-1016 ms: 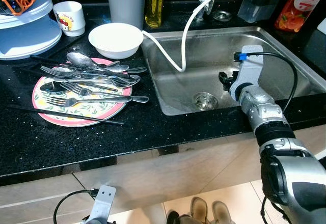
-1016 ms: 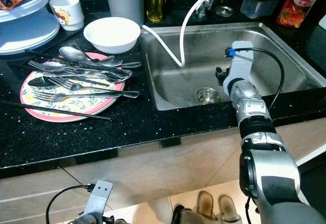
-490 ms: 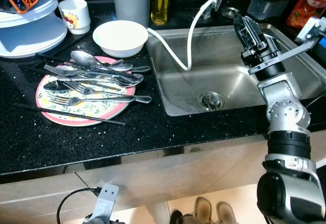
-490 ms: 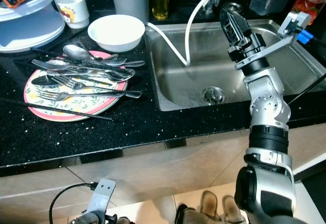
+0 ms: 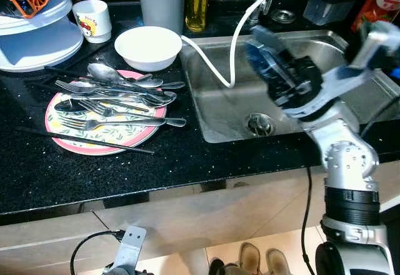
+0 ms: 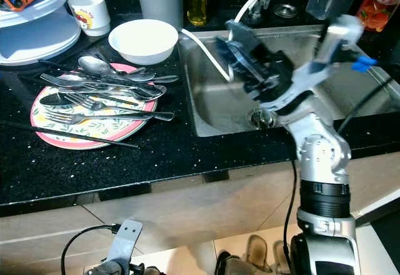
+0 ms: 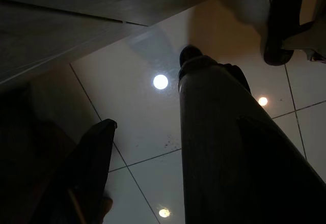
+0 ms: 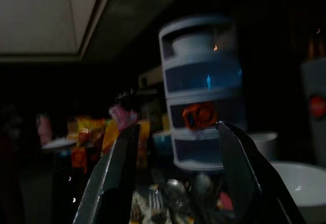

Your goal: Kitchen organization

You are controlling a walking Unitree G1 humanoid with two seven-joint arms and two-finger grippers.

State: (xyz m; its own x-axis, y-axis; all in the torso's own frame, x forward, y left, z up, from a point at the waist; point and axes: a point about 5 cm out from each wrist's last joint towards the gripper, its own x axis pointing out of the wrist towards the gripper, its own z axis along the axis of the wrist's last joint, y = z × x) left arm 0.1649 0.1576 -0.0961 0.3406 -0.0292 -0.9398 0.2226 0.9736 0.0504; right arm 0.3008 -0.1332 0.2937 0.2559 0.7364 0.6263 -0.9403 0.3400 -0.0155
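Note:
A pink floral plate point(image 5: 62, 139) lies on the black counter with several spoons and forks point(image 5: 112, 97) heaped on it. Behind it stands a white bowl point(image 5: 149, 47). My right gripper point(image 5: 265, 56) is motion-blurred above the steel sink point(image 5: 219, 109) and points left toward the plate. In the right wrist view its fingers point(image 8: 119, 173) stand open with nothing between them, and the cutlery point(image 8: 173, 196) lies ahead. My left gripper point(image 7: 148, 91) hangs open below the counter, over the tiled floor.
A white hose point(image 5: 234, 44) curves into the sink near the drain point(image 5: 259, 124). At the back stand a mug point(image 5: 92, 20), a grey tumbler point(image 5: 161, 0), an oil bottle point(image 5: 197, 0) and a stacked blue-white container point(image 5: 34, 19). A black chopstick point(image 5: 87, 140) crosses the plate's front.
My right arm has swung left across the sink, its gripper turning from pointing up and away to pointing toward the plate. The cutlery and dishes have not moved.

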